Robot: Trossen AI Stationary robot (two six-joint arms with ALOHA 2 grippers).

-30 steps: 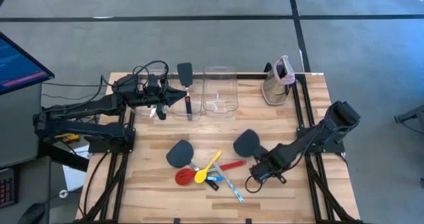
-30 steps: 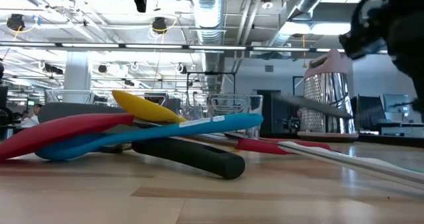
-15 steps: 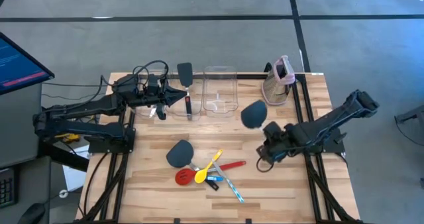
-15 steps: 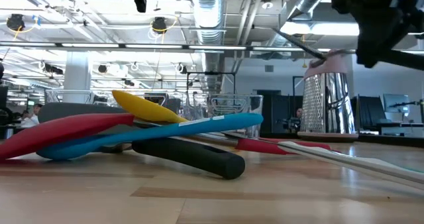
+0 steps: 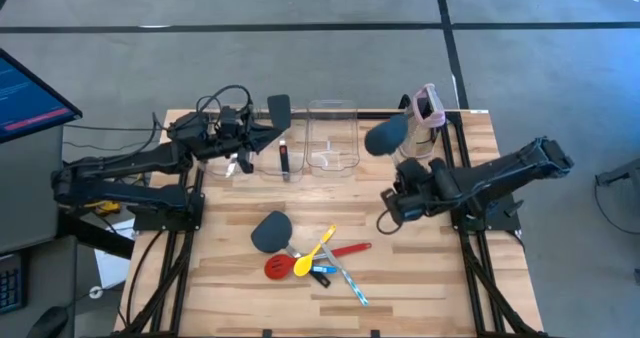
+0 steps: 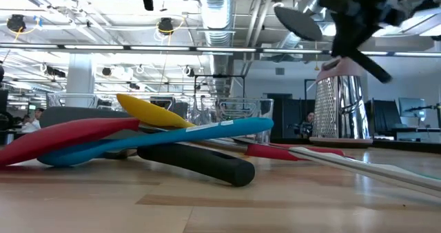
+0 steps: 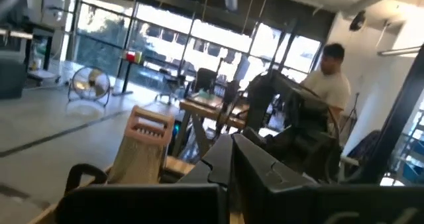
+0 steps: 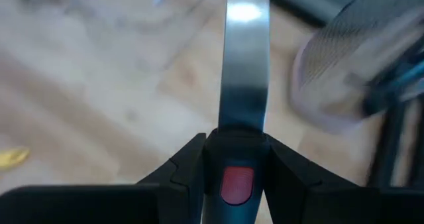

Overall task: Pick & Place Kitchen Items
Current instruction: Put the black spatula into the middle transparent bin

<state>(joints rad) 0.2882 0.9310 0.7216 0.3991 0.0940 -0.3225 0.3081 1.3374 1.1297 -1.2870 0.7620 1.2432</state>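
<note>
Wooden tabletop: right gripper [image 5: 404, 199], at three o'clock, clamps a spatula [image 5: 386, 136] aloft by its handle, blade near the grater [image 5: 418, 124], which it may strike. Left gripper [image 5: 262, 141], at eleven o'clock: jaws shut.

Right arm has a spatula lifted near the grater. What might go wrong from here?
The spatula blade hangs close beside the grater; a swing away from the clear bin may clip or topple it. The right end effector grips only the handle end, so the blade may pivot or slip.
</note>
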